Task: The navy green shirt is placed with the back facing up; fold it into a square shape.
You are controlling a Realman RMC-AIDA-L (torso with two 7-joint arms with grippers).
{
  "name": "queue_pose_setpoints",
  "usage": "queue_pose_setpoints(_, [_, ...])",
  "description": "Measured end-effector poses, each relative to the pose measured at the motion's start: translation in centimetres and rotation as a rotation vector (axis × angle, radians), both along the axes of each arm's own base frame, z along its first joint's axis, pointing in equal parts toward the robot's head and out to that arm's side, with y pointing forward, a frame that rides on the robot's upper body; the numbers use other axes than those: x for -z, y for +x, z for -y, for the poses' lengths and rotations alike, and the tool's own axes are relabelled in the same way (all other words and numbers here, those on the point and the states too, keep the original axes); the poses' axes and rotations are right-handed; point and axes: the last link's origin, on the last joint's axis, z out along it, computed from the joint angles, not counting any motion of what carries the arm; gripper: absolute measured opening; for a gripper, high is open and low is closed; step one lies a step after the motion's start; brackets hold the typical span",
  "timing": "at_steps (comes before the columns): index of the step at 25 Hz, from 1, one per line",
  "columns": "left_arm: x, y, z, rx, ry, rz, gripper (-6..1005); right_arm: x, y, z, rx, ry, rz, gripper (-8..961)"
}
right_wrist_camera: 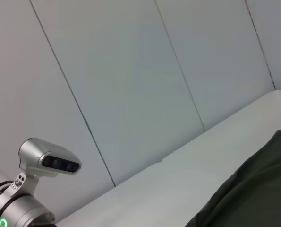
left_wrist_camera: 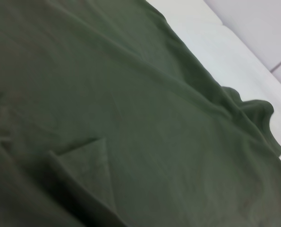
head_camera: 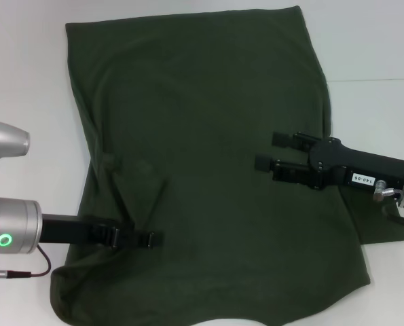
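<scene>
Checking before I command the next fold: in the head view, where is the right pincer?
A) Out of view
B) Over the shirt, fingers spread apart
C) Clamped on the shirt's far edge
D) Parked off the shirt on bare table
B: the right pincer reaches in over the shirt from its right side, its two fingers visibly apart with nothing between them; the left pincer lies over the near left part.

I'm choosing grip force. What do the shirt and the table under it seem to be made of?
The navy green shirt looks like soft matte knit fabric, likely cotton: it creases and folds limply. The table appears to be a smooth, hard white surface, perhaps laminate; the exact material is unclear.
</scene>
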Motion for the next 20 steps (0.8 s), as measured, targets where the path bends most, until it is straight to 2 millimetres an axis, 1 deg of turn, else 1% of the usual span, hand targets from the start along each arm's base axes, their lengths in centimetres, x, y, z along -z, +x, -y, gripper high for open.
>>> queue_pose_setpoints(7, [0.2, 0.5, -0.2, 0.017, -0.012, 0.001, 880, 0.0, 0.0, 0.0, 0.001, 0.001, -0.001, 917])
queue_pose_setpoints(14, [1.5, 1.5, 0.5, 0.062, -0.102, 0.003, 879, 0.0, 0.0, -0.1, 0.003, 0.003, 0.001, 917])
queue_pose_setpoints(18, [1.8, 2.5, 1.1, 0.104, -0.143, 0.049, 878, 0.0, 0.0, -0.1, 0.005, 0.005, 0.000, 917])
queue_pose_setpoints(20, [1.5, 3.2, 1.3, 0.146, -0.148, 0.100, 878, -0.1, 0.0, -0.1, 0.006, 0.006, -0.001, 916])
